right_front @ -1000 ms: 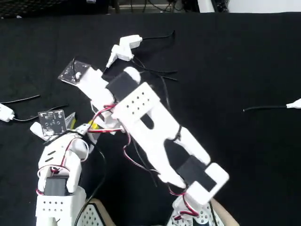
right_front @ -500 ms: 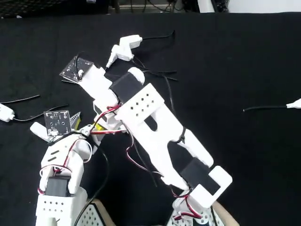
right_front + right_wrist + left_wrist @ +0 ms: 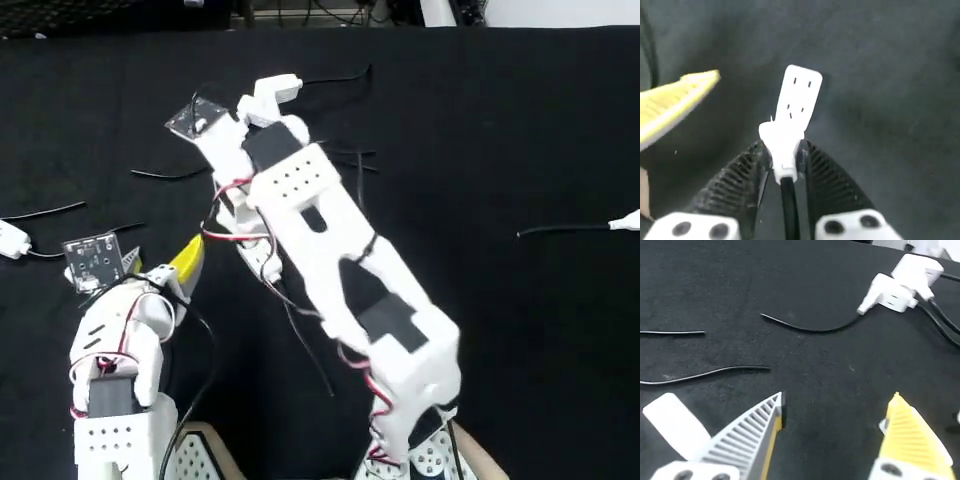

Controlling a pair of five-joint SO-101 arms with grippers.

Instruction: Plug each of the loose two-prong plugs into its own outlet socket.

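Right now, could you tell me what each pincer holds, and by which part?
The right pincer grips the white plug at its narrow neck, where the black cord enters. The left pincer is open, holding nothing.

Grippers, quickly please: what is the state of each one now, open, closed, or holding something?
Left gripper: open, holding nothing.
Right gripper: closed on a white two-prong plug with a black cord.

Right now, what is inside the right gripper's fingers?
A white two-prong plug, clamped at its narrow end, black cable trailing back. The fingers cover its clamped sides.
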